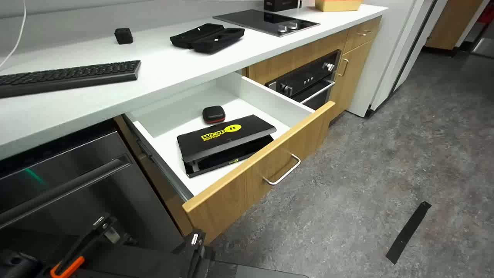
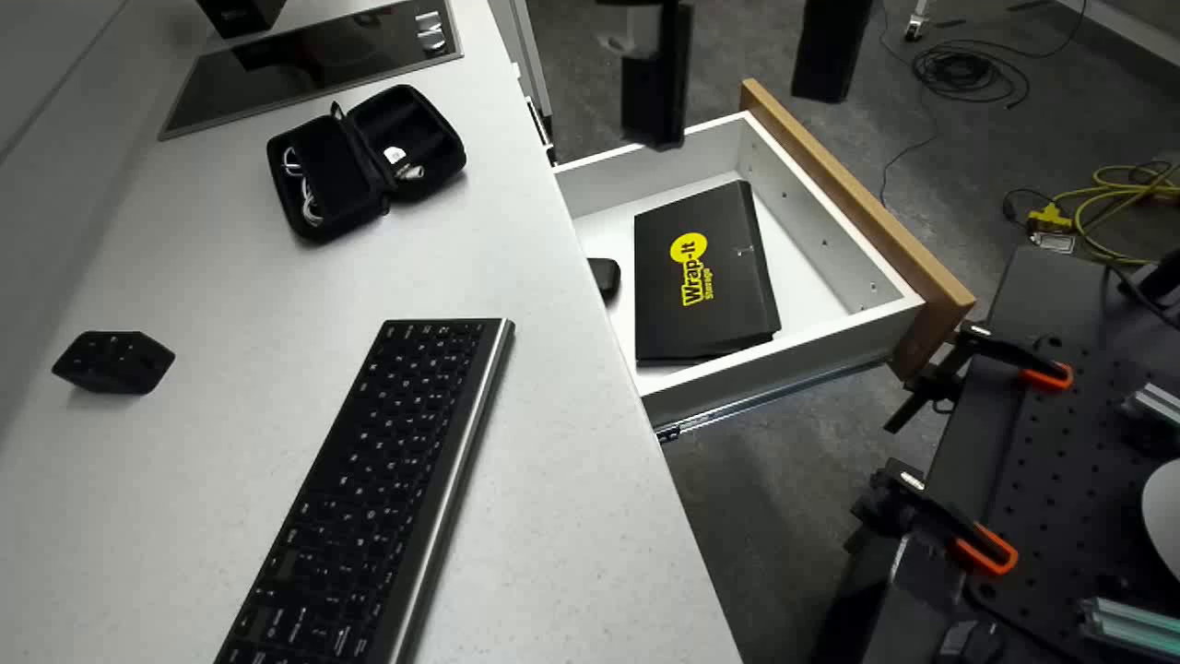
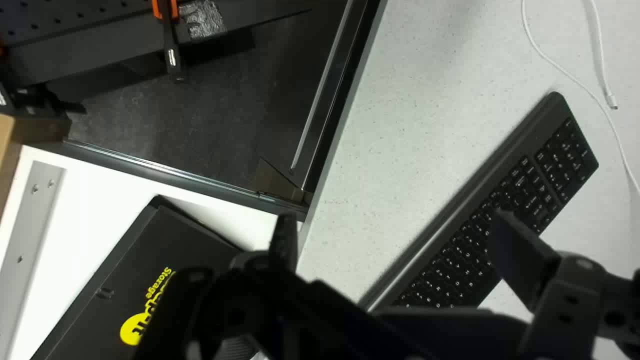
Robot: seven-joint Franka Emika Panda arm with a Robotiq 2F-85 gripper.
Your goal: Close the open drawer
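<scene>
The drawer point(image 1: 247, 189) stands pulled far out from under the counter. It has an oak-coloured front, a silver bar handle point(image 1: 286, 173) and white inner walls. It also shows in an exterior view point(image 2: 857, 192) and at the lower left of the wrist view point(image 3: 105, 200). A black Wrap-It box point(image 1: 227, 135) and a small black case point(image 1: 213, 114) lie inside. My gripper point(image 2: 737, 120) appears at the top of an exterior view, its fingers wide apart and empty. In the wrist view my gripper point(image 3: 397, 230) is over the counter and keyboard, not visibly touching the drawer.
A keyboard point(image 2: 369, 489), an open black case point(image 2: 364, 161) and a small black block point(image 2: 112, 362) lie on the white counter point(image 2: 572, 516). A dark-fronted unit point(image 1: 77, 185) and a black oven point(image 1: 308, 83) flank the drawer. A clamped black table point(image 2: 1042, 443) stands near the drawer front's corner.
</scene>
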